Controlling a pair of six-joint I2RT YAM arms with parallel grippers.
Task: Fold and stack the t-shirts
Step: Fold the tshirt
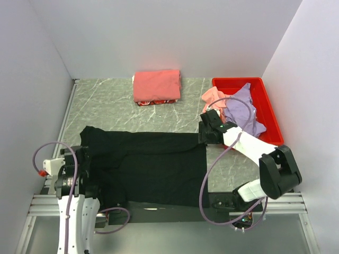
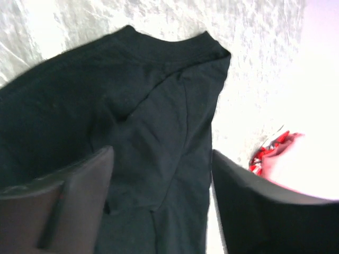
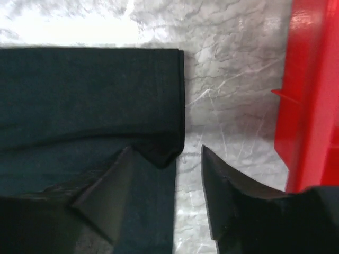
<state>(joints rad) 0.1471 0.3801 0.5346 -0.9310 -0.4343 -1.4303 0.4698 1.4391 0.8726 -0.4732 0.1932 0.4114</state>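
The black t-shirt lay spread on the table, close to the arms.
The left gripper had its fingers apart over the shirt's left end. The right gripper had its fingers apart at the right edge, near the red bin.

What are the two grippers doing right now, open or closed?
Left gripper: open over the black t-shirt, holding nothing.
Right gripper: open at the black t-shirt's edge, holding nothing.
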